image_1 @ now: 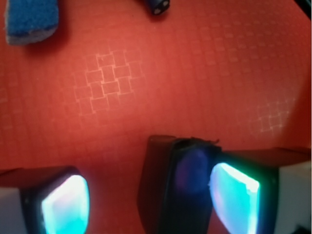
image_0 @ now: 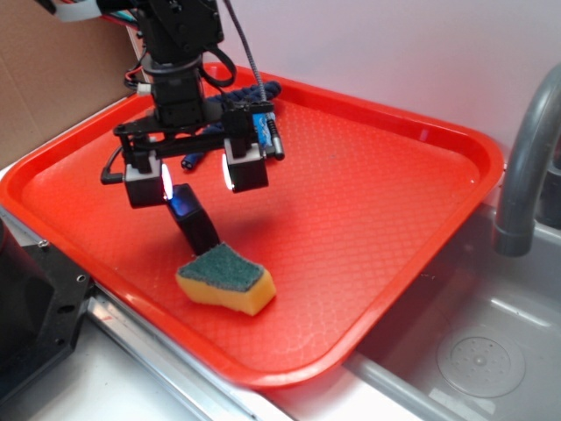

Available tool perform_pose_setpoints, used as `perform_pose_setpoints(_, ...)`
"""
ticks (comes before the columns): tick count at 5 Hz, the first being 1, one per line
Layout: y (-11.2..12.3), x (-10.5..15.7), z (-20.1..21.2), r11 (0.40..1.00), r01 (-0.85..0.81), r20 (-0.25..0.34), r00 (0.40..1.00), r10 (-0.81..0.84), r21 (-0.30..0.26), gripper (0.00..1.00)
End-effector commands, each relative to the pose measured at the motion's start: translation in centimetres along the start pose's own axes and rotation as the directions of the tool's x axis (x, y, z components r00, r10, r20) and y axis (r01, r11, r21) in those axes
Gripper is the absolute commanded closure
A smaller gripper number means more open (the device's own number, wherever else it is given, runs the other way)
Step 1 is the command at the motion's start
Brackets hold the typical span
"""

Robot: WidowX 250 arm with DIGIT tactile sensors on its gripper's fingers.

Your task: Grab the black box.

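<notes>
The black box [image_0: 195, 224] stands tilted on its edge on the red tray [image_0: 394, 175], just behind the sponge. My gripper [image_0: 195, 178] hangs right above it, open, with its lit pads wide apart. In the wrist view the black box [image_1: 187, 190] sits between the fingers of the gripper [image_1: 148, 202], close against the right pad [image_1: 234, 195]. A broad gap of bare tray separates it from the left pad [image_1: 66, 204]. Whether the right pad touches the box I cannot tell.
A yellow sponge [image_0: 226, 279] with a green top lies in front of the box, and is not the blue sponge [image_1: 31, 19] at upper left in the wrist view. A blue-black rope [image_0: 254, 92] lies at the tray's back. A grey faucet [image_0: 526, 167] and sink [image_0: 473, 351] are right.
</notes>
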State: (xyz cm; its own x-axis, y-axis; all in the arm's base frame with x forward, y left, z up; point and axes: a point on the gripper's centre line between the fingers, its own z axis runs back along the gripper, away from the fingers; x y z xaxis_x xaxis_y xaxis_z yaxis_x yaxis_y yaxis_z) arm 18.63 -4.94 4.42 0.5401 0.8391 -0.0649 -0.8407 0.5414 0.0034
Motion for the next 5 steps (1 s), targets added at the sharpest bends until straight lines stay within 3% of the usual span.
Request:
perform_pose_setpoints(1,-0.8,-0.2,3.5,0.992,0.082,0.044,0.996,-0.078,-0.098,0.00)
perform_pose_setpoints(2,-0.2,-0.4,5.7,0.982,0.093,0.071,0.994,-0.082,-0.164,0.00)
perform_pose_setpoints(3,-0.3,-0.8,4.7,0.984,0.121,0.064,0.992,-0.113,-0.134,0.00)
perform_pose_setpoints(5,-1.3,-2.1,0.3,0.980,0.196,0.054,0.979,-0.195,-0.015,0.00)
